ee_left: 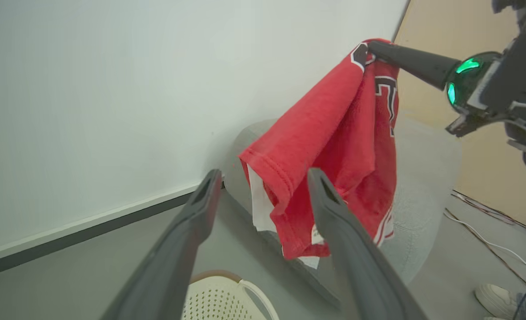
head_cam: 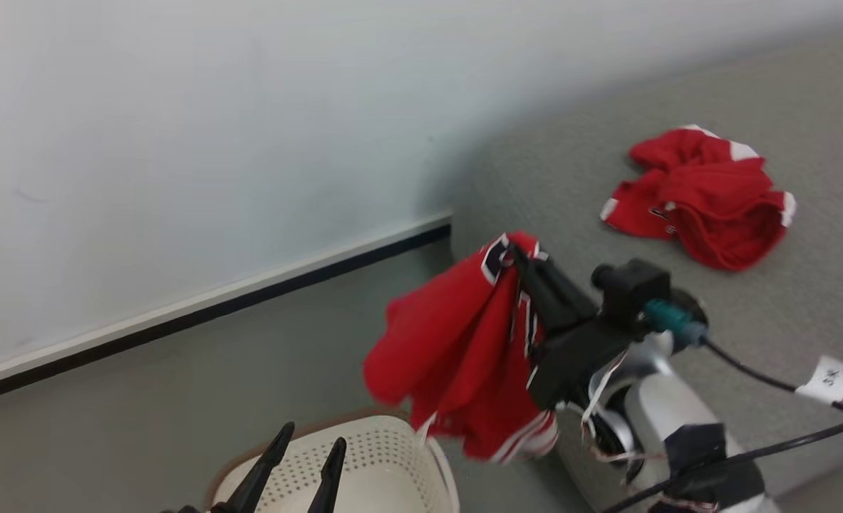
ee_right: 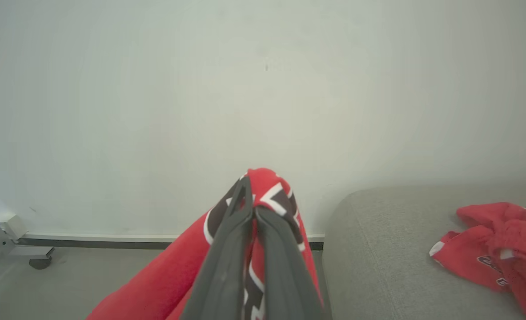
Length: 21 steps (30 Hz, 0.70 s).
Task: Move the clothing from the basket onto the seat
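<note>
My right gripper is shut on a red garment with black-and-white lettering, which hangs in the air above the floor beside the grey seat's left end. The same garment dangles beyond my left fingers, pinched at the top by the right gripper. In the right wrist view the fingertips clamp the red cloth. A second red garment lies crumpled on the seat. My left gripper stands open over the cream basket, holding nothing.
A pale wall with a dark skirting strip runs behind the grey floor. Cables lie on the floor past the seat, and a shoe shows at the lower right. A wheeled metal leg stands by the wall.
</note>
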Motion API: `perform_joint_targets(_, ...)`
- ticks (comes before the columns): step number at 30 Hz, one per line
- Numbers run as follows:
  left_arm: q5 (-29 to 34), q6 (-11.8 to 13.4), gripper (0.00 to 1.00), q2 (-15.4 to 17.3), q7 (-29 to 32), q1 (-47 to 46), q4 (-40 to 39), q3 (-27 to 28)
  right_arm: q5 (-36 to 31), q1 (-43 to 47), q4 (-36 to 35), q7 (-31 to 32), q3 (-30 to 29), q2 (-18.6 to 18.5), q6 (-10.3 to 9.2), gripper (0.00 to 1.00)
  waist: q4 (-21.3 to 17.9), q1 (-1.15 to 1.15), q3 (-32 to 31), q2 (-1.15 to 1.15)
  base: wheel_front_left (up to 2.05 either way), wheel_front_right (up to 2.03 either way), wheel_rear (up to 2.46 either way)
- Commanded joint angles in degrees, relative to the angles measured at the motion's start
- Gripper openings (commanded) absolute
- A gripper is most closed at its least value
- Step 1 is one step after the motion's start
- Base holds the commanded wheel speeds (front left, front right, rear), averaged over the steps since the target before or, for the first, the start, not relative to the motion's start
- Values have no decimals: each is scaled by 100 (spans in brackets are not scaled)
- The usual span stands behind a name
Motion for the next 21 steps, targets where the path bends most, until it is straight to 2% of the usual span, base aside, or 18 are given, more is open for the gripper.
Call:
perform_joint_targets(1,155,-30,100,28,-21,66,-106,55,19,-217,-56,-48,-24,-59,0,0,-707,0,557,0,0,0,0)
perform_joint_targets(6,498,-151,100,58,-21,103,-421,173,60,-838,-96,-106,-161,-240,0,0,-1163,0,1005,0,0,0,0)
perform_joint_targets(11,779,-286,100,222,-21,-32,-676,183,327,-1612,-59,-132,-202,-450,0,0,-1439,0,1497,0,0,0,0)
perform_joint_targets(16,899,-364,100,406,23,-140,-961,157,777,-2621,195,-214,-451,-770,0,0,-1514,0,2042,0,0,0,0)
perform_joint_targets(21,1030,-447,100,584,294,-367,-1354,14,1484,-3506,640,-111,-1072,-1016,0,0,-1381,0,2614,0,0,0,0)
